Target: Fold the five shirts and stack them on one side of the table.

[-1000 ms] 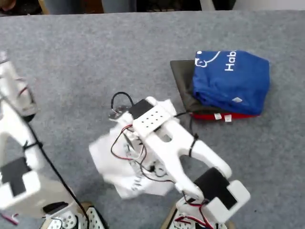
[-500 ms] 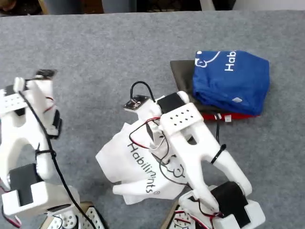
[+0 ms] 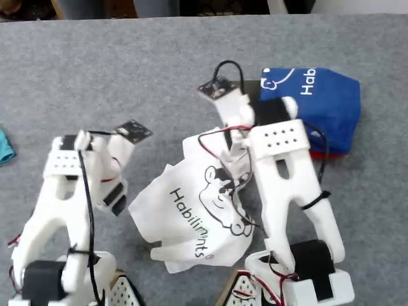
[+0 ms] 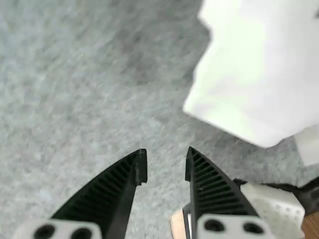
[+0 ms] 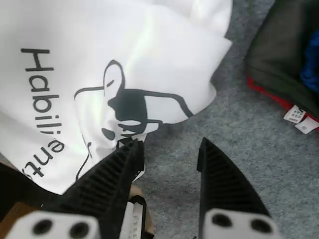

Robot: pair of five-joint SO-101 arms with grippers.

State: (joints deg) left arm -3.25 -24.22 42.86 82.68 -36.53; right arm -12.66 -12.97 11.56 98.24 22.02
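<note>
Grey table, floppy white shirt.
Jaws apart on left gripper and right gripper; grabbing one layer could unfold it.

Five shirts, two arms.

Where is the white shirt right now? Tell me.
In the high view the white shirt lies on the grey table between the two arms, nearer the front edge than the folded blue shirt to its right.
</note>
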